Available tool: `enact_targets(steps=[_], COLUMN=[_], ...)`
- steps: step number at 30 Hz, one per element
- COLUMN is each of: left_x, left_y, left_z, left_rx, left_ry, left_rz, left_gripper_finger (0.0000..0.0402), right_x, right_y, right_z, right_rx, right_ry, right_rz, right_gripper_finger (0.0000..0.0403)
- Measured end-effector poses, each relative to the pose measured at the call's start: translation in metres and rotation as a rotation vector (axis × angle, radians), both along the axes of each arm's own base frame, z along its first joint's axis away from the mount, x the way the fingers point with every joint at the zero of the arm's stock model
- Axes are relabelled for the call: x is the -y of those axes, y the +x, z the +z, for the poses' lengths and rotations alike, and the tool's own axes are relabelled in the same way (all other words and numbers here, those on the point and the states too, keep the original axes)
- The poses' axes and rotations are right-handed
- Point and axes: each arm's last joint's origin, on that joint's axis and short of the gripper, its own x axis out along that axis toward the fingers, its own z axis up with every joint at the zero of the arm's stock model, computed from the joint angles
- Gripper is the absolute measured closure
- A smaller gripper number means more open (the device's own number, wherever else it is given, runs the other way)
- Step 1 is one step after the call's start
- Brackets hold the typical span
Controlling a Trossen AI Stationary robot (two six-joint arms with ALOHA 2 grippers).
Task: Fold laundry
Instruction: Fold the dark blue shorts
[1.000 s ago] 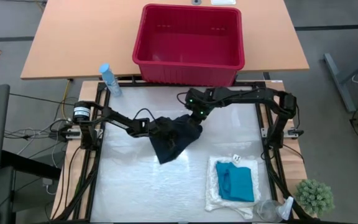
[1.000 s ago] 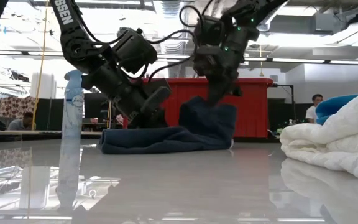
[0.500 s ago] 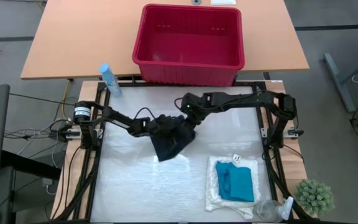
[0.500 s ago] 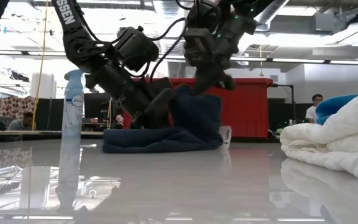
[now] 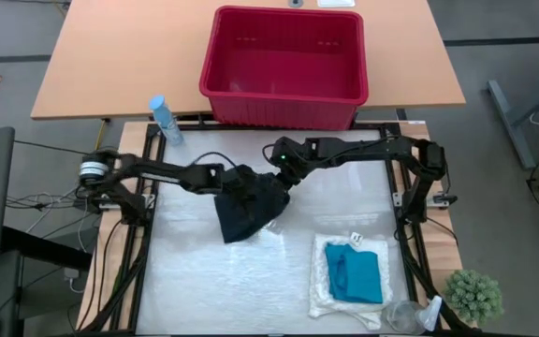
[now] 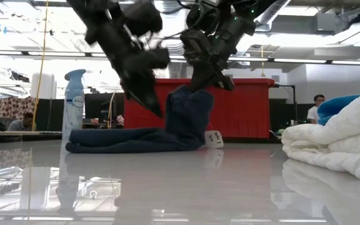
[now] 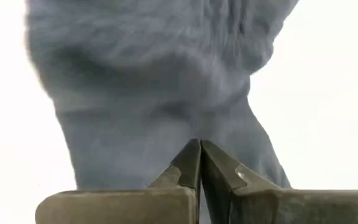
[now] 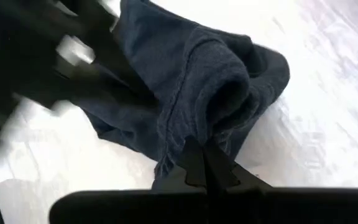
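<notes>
Two pairs of dark fingers, left [image 5: 235,186] and right [image 5: 282,174], each pinched together, only the right pair on soft, rumpled navy-black fleecy garment [image 5: 247,208].

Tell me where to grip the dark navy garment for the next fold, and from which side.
Probably grip the flat tail of the dark navy garment nearest the table's front edge, coming straight down: it lies thin and clear there, while its far end is bunched up under both grippers.
</notes>
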Motion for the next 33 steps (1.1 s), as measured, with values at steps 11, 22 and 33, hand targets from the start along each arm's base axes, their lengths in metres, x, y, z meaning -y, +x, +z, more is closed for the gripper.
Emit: enact_targets(steps=[11, 22, 33], left_x=[0.032, 0.056, 0.056], left_y=[-0.055, -0.053, -0.035], left_z=[-0.005, -0.043, -0.068], left_rx=[0.006, -0.050, -0.015], left_ry=[-0.038, -0.048, -0.018], left_rz=[0.043, 0.045, -0.008], left_gripper_finger=[0.0401, 0.0401, 0.0401], right_x=[0.003, 0.002, 0.002], right_y=[-0.001, -0.002, -0.003], right_z=[0.000, -0.001, -0.002], right_rx=[-0.005, -0.016, -0.033], right_ry=[-0.011, -0.008, 0.003], right_rz=[0.007, 0.006, -0.002], right_gripper_finger=[0.0394, 0.0394, 0.0394])
